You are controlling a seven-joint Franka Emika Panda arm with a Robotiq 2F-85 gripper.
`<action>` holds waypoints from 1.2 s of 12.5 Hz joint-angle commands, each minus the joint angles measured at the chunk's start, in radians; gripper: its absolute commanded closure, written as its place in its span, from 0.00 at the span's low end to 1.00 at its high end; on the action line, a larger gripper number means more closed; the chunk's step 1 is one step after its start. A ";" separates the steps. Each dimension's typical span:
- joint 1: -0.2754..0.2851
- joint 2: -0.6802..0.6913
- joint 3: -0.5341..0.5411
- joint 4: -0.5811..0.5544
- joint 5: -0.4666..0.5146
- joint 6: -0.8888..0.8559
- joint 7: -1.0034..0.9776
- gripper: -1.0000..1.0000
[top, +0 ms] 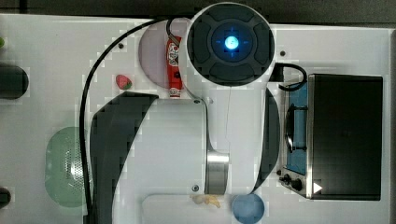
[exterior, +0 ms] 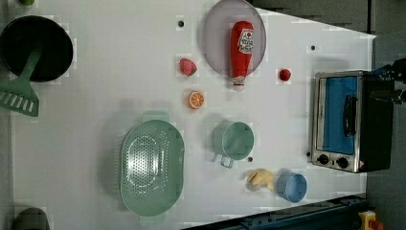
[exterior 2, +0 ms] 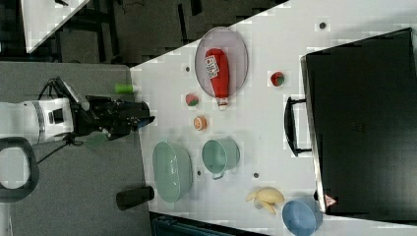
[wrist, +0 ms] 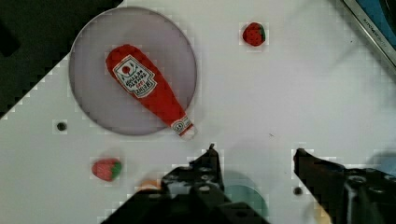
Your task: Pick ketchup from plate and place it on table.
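The red ketchup [wrist: 149, 91] bottle lies flat on the greyish-lilac plate [wrist: 102, 56], its pale cap end poking just over the rim onto the white table [wrist: 261, 84]. The left view shows the ketchup [exterior: 241, 50] on the plate [exterior: 215, 33] at the far edge of the table [exterior: 119, 72]. It also appears in the top view [top: 173, 65] and the right view [exterior 2: 218, 73]. My gripper [wrist: 256, 151] is open and empty, hovering well above the table, apart from the bottle's cap end. In the right view the gripper [exterior 2: 145, 118] appears at the table's edge.
A toaster oven [exterior: 344, 120] stands at the left view's right. Two strawberry toys [exterior: 187, 67] [exterior: 285, 74] flank the plate. An orange slice [exterior: 196, 99], green cup [exterior: 232, 140], perforated basket [exterior: 152, 166], banana [exterior: 260, 178], blue bowl [exterior: 293, 187] and dark pan [exterior: 36, 48] lie around.
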 commanded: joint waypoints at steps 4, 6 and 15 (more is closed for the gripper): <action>-0.089 -0.101 0.056 -0.030 0.005 -0.146 -0.027 0.00; -0.088 -0.062 0.069 -0.030 0.005 -0.145 -0.027 0.00; -0.071 0.205 0.151 -0.027 0.005 0.034 -0.180 0.00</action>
